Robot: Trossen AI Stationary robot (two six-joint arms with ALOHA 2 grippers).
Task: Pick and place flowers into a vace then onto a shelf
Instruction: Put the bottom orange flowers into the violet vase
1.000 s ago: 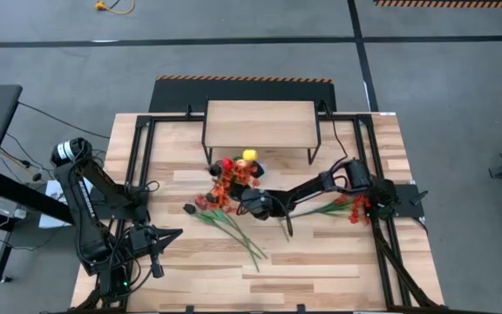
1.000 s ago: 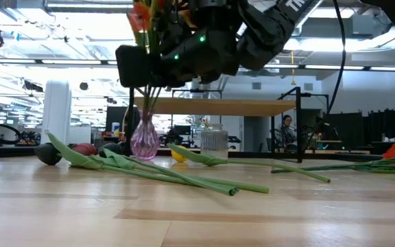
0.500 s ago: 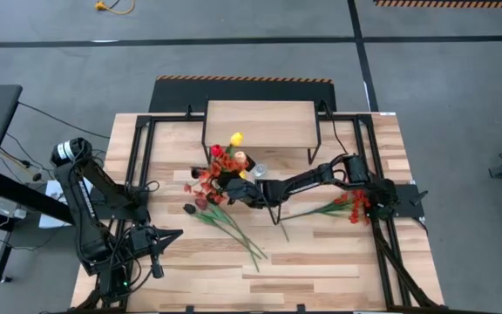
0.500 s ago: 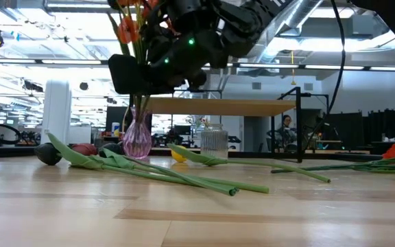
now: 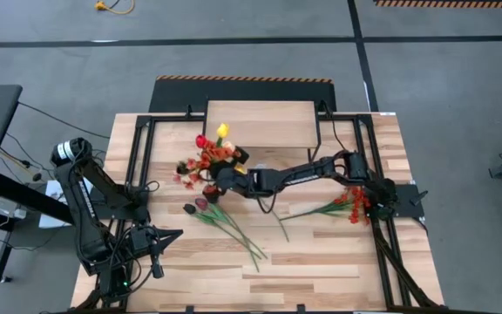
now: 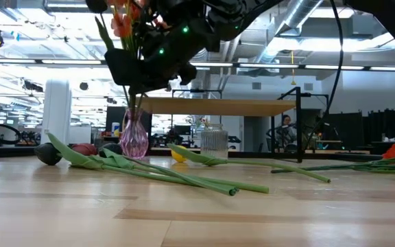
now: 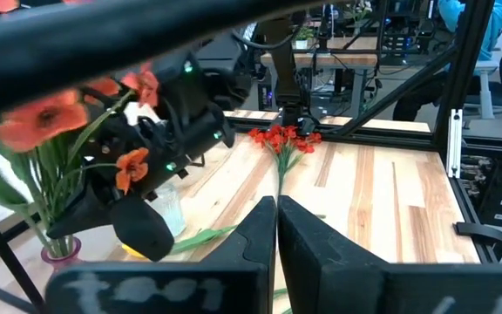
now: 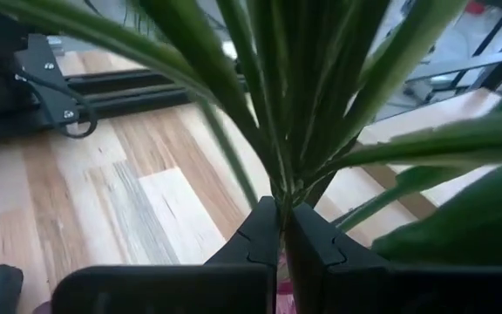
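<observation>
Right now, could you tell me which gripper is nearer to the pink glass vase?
The right gripper: it is shut on the flower stems directly above the vase. The left gripper waits shut at the table's near left corner, well away from it.

- My right arm (image 5: 308,174) reaches from its base at the right edge of the high view leftward across the middle of the frame, stretched long and low.
- My right gripper (image 5: 225,177) sits just left of centre in that view, and in the upper left of the low view (image 6: 142,68), raised off the surface.
- Its fingers (image 8: 264,235) are pressed together.
- My left arm (image 5: 90,205) is folded at the lower left of the high view, waiting.
- My left gripper (image 7: 276,228) shows its fingers closed, tips meeting at the bottom centre of its wrist view.
</observation>
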